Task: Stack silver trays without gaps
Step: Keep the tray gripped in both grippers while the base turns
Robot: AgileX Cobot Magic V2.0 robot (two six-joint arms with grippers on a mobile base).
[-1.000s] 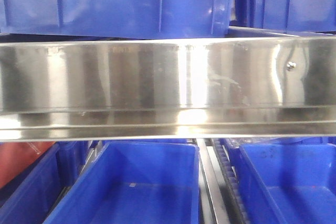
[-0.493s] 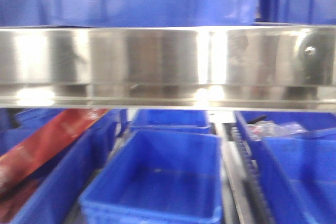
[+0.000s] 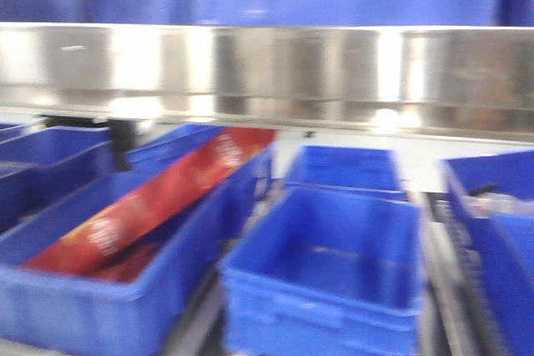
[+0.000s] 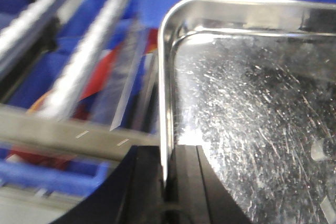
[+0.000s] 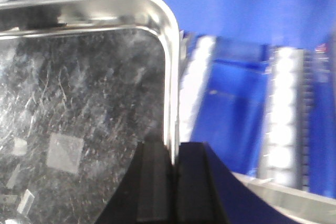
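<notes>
- Three views, taken in turn; began with the front-facing one, badly blurred.
- Showed there a long shelf rail across the top, blue bins below it, and a red packet lying slantwise in the bin at the left edge; found no tray and no gripper.
- Turned to the left wrist: found the left gripper closed on the left-hand rim of a silver tray, one finger outside the rim and one inside, just below the tray's rounded corner; glimpsed roller tracks and blue bins beyond.
- Turned to the right wrist: found the right gripper pinched likewise on the right-hand rim of a silver tray, its scratched floor bare but for pale sticker-like patches.
- Judged both to be the same tray, held up by opposite rims, nothing nested in it.
- Saw no second tray anywhere; reckoned the stacking itself not yet done, with flush seating left to do.
</notes>
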